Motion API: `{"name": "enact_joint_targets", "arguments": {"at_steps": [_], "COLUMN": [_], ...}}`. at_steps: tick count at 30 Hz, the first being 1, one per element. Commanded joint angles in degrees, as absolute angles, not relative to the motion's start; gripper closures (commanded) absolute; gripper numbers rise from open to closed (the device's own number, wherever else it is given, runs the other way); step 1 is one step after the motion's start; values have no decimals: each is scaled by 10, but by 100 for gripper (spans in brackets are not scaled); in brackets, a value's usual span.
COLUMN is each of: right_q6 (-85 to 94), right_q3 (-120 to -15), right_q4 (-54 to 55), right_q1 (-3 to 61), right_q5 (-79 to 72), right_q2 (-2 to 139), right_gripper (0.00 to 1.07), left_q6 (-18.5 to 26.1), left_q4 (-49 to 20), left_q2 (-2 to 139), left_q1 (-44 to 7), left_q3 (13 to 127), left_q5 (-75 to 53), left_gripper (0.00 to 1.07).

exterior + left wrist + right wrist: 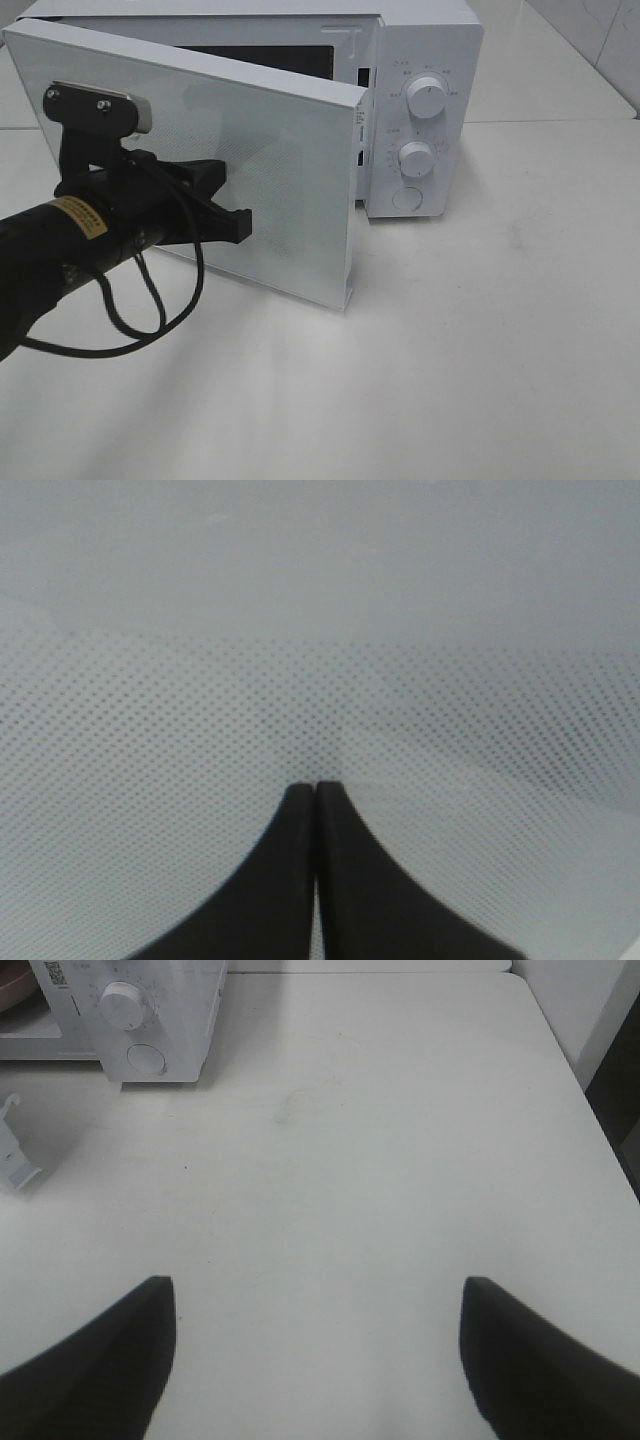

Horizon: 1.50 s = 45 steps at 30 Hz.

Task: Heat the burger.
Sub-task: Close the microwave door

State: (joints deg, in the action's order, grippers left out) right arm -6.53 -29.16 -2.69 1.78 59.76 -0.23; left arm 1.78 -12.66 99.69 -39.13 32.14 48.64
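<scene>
- Left gripper (240, 225): in front of the microwave (425, 60), at its left. Fingers are pressed together with nothing between them, and the tips are set against the outer face of the door (270, 140). A loose cable (150, 310) hangs under the arm.
- Door: hinged at the microwave's left and standing partly open. Its dotted panel screens almost all of the cavity from the high camera.
- Burger: not seen in any view. It is judged to be inside the microwave behind the door, but this is unconfirmed. A brownish sliver (12, 990) at the cavity mouth is too small to identify.
- Handling, judged from the kind of item: light and soft. The bun would be dented by a hard squeeze, its glossy top is likely slippery, and the layers are liable to slide apart. A gentle hold low on opposite sides, spanning bun and patty, would be preferred. A pinch on the dome should be avoided.
- Control panel on the microwave's right: upper knob (427, 100), lower knob (416, 157) and a round button (407, 197) beneath them. All are unobstructed.
- Table (500, 350): white, smooth, hard and faintly scuffed. To the right of the microwave it is bare.
- Right gripper (318, 1285): well to the right of the microwave. Fingers are wide apart, nothing is held, and it hovers above bare table.
- Room: pale tiled wall (600, 40) behind the microwave at the right.
</scene>
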Motion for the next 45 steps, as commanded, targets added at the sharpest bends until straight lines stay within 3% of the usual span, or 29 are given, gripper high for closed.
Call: {"name": "enact_joint_targets", "arguments": {"at_steps": [1,23,31,37,45], "right_q6": [-62,-62,-62,-62,-62], "right_q3": [-290,-290,-290,-290,-290], "right_q4": [-26,-26,-26,-26,-26], "right_q1": [13,13,13,13,13], "right_q5": [594,594,594,594,594], "right_q2": [-17,-17,-17,-17,-17], "right_gripper": [32,32,32,32,32], "left_q6": [57,107,146,210,221], "left_q4": [-173,-291,-319,-376,-372], "left_q2": [1017,1112,1145,1171,1175], "left_q1": [-411,-418,-418,-417,-417], "left_q3": [366,566,627,682,709], "left_q5": [476,387,382,364,309], "left_gripper": [107,107,107,107,107]}}
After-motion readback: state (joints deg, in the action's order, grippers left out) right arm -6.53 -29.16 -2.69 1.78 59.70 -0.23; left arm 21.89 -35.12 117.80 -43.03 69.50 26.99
